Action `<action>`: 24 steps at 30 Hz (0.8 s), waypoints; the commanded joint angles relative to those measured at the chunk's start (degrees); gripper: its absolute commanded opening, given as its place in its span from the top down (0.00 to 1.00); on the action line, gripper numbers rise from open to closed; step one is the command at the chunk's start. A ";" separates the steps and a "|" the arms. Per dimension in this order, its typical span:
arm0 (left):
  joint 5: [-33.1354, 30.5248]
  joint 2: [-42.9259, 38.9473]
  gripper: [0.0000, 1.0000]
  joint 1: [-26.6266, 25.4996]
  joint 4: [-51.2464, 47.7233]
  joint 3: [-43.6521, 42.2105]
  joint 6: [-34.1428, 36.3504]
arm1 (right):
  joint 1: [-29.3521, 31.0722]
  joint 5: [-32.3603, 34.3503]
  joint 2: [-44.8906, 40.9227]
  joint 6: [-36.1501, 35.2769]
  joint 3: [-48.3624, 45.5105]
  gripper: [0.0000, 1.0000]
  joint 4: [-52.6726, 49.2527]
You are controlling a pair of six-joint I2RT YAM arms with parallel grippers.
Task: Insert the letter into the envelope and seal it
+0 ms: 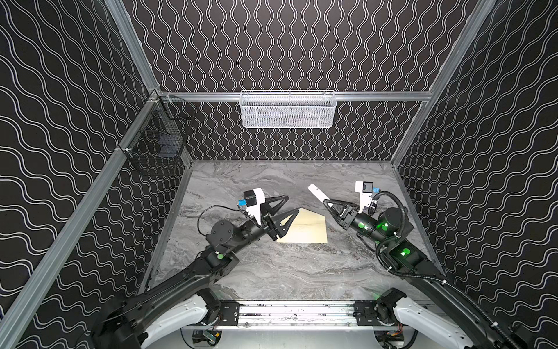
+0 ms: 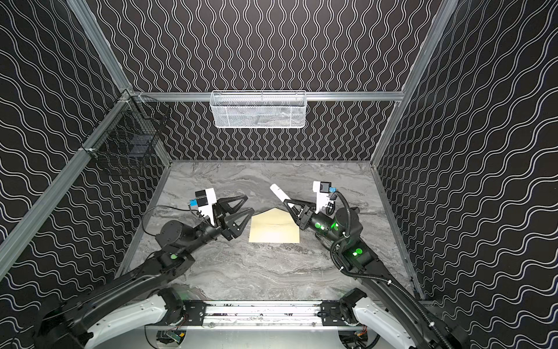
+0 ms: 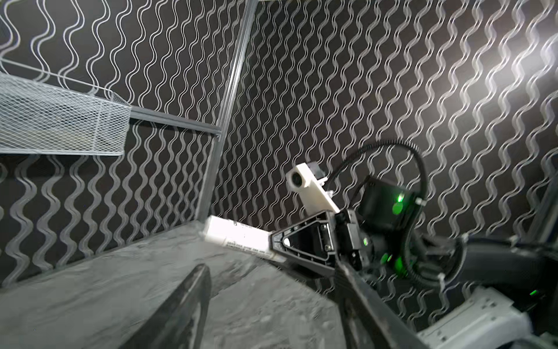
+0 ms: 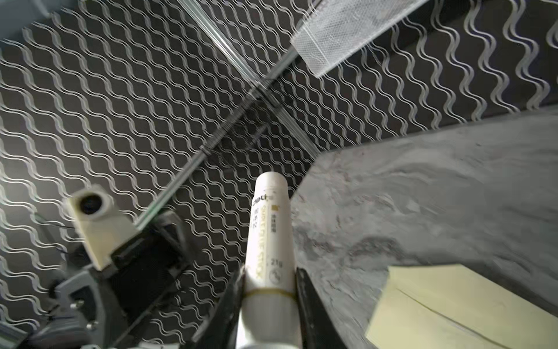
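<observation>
The cream envelope [image 1: 306,228] [image 2: 274,228] lies flat mid-table, its pointed flap toward the back wall. It also shows in the right wrist view, envelope [image 4: 453,302]. The letter is hidden in every view. My left gripper [image 1: 293,203] [image 2: 250,203] [image 3: 270,267] stands open and empty by the envelope's far left corner. My right gripper [image 1: 325,200] [image 2: 287,201] [image 4: 268,269] is shut on a white glue stick [image 1: 315,192] [image 2: 277,191] [image 3: 235,238] [image 4: 270,241]. It holds the stick above the table, just behind the envelope's far right side.
A white mesh basket [image 1: 288,110] hangs on the back wall. A black wire basket [image 1: 157,145] hangs at the left corner. Patterned walls close in the grey marbled table [image 1: 287,272] on three sides.
</observation>
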 commanded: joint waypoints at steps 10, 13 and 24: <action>-16.56 10.25 0.37 -13.15 -42.19 18.35 58.22 | -1.34 -8.94 2.35 -10.29 7.25 1.00 -26.04; -17.76 13.12 0.33 -14.48 -43.50 20.76 63.86 | -1.45 -11.65 2.88 -10.37 7.92 1.00 -26.40; -23.60 21.44 0.29 -16.17 -42.41 23.57 70.45 | -1.49 -15.73 4.03 -11.30 10.57 1.00 -28.52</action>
